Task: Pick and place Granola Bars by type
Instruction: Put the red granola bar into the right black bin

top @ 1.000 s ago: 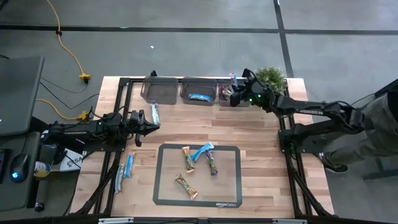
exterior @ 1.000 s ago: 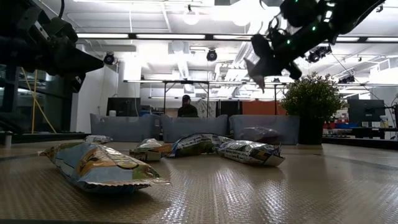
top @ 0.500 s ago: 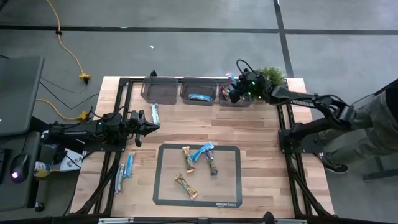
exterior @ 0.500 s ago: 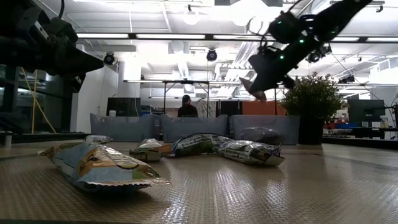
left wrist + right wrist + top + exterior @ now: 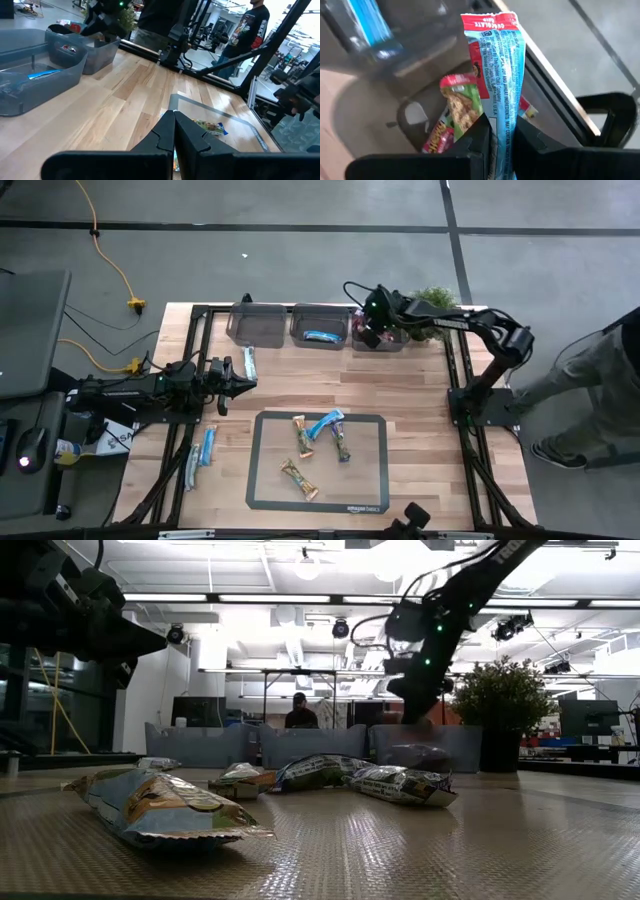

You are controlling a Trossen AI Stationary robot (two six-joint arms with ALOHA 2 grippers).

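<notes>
Right gripper clamps a red-and-blue granola bar directly above the rightmost bin; we note red-wrapped bars lying beneath it. Left gripper, fingers pressed together and empty, waits with four bars on the mat beyond its tips.

High view looks straight down on the table; low view sits at tabletop level; both share the mat; wrist views look close past their fingers.
</notes>
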